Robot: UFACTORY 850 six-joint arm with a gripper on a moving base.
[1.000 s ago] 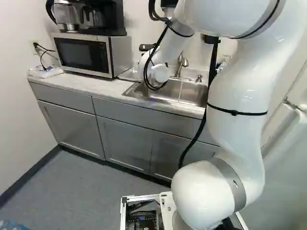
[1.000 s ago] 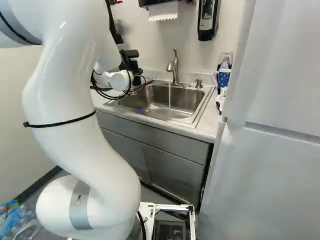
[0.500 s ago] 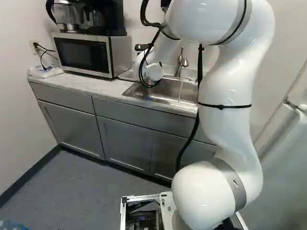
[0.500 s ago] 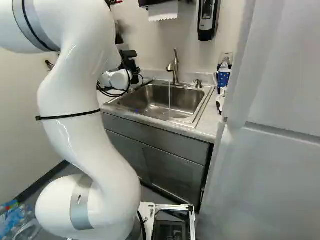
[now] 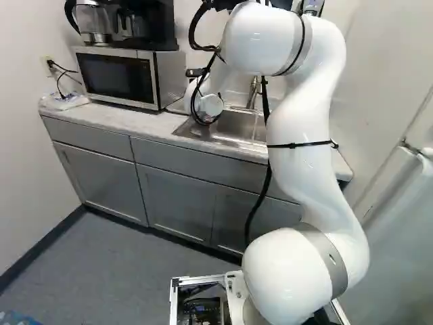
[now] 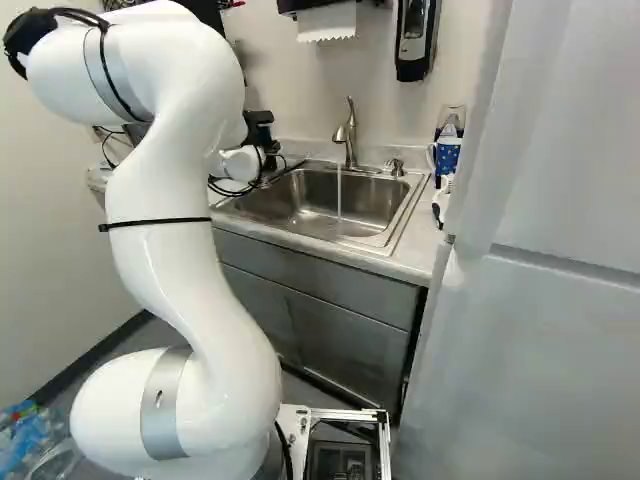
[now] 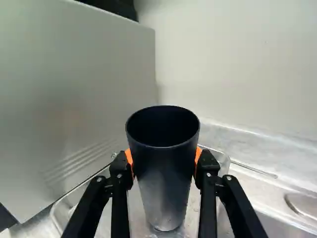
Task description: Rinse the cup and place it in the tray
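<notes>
The cup (image 7: 163, 193) is dark and smooth, a tapered round tumbler with a wide open rim and a narrower foot that catches a greyish sheen. The pincer (image 6: 262, 135) has hold of it: in the wrist view its orange pads press the cup from two sides, the fingers standing apart by the cup's width. The cup is upright over the tray (image 7: 224, 158), a glossy vessel with rounded corners and beads of wet on its surface — whether the foot touches it cannot be told. The tray lies on the desk (image 5: 101, 118), between the flat metal side of the microwave (image 5: 115, 76) and the sink (image 6: 375, 200). The desk top is pale and mottled, its front edge running above plain grey cabinet doors (image 5: 176, 203). The sink is brushed steel, and a thin stream of water (image 6: 339, 195) falls into it from the curved metal faucet (image 6: 348, 140).

Compared with half a second ago, the base has not moved. The arm's (image 6: 190, 240) upper part has swung across, leftward in the left base view, and now uncovers the desk's right front corner there; its wrist has shifted slightly toward the microwave, carrying the cup along. The water still runs.
</notes>
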